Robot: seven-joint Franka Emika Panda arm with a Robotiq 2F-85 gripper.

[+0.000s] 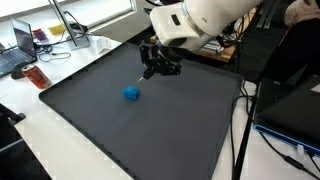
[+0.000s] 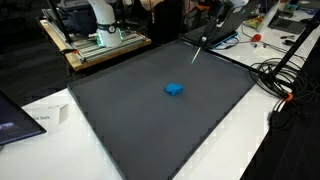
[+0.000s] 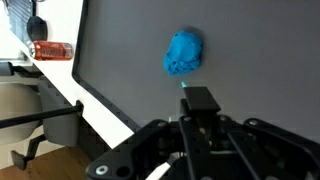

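While the pincer (image 3: 198, 96) is hovering over the dark mat (image 1: 100, 125), its jaws are appearing to be pressed together, seemingly on a thin stick, though the wrist view is poor. A blue lump (image 3: 183, 53) is lying on the mat at 12 o'clock, near the fingertips but apart. An orange can (image 3: 52, 50) is lying off the mat at 10 o'clock.

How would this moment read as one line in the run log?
jaws: over dark mat, near blue lump, not touching | jaw state: unclear | blue lump: lying on dark mat
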